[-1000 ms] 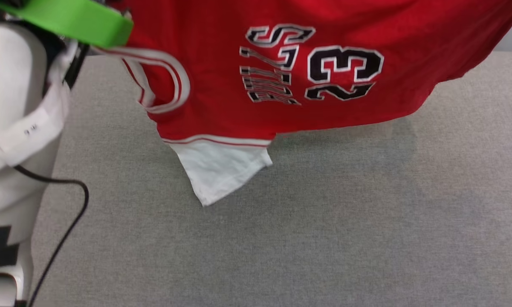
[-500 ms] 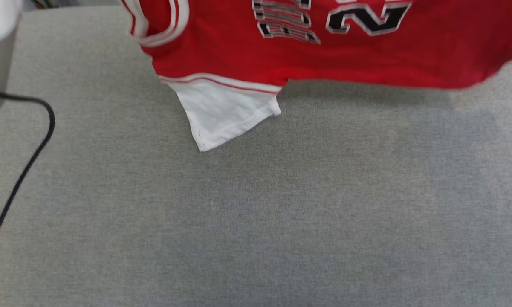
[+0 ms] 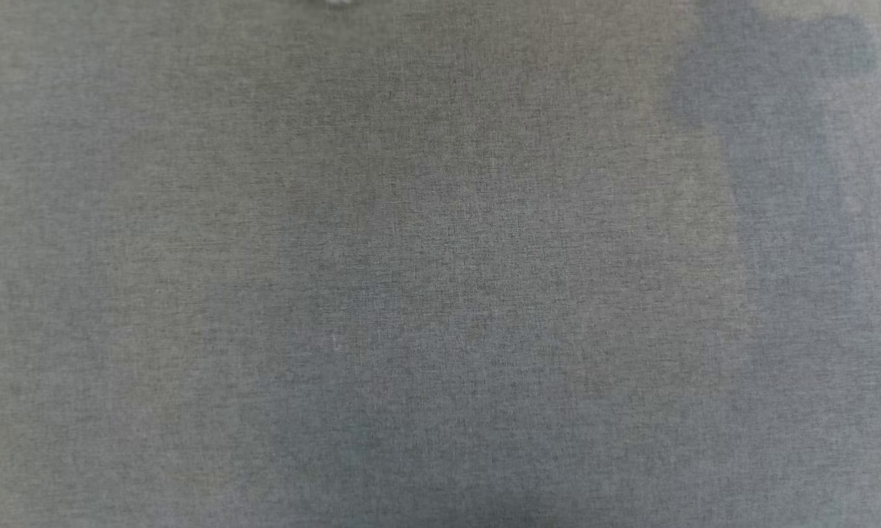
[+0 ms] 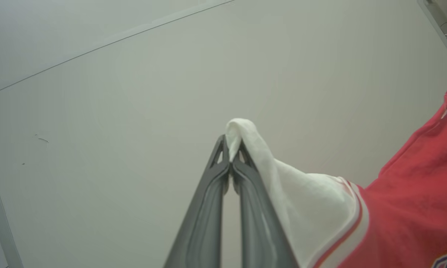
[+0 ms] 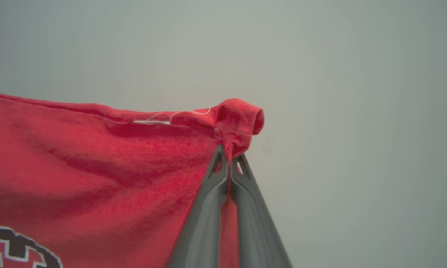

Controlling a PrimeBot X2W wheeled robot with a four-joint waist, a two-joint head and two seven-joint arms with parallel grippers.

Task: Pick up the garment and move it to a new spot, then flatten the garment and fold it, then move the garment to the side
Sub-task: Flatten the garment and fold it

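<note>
The garment is a red T-shirt with white sleeves, held up in the air. In the left wrist view my left gripper (image 4: 231,158) is shut on the edge of a white sleeve, and the garment (image 4: 405,208) hangs off to the right, red past a striped seam. In the right wrist view my right gripper (image 5: 229,160) is shut on a bunched red corner, with the garment (image 5: 96,163) stretching away to the left, part of a black-and-white print at the bottom.
The head view looks straight down at the grey fabric tabletop (image 3: 440,293), with soft shadows at the right and lower middle. Behind both grippers there is a plain pale wall (image 4: 134,93).
The head view has tilted down over the last second, so the garment and the left arm have slid out over its top edge and grey tabletop is left.
</note>
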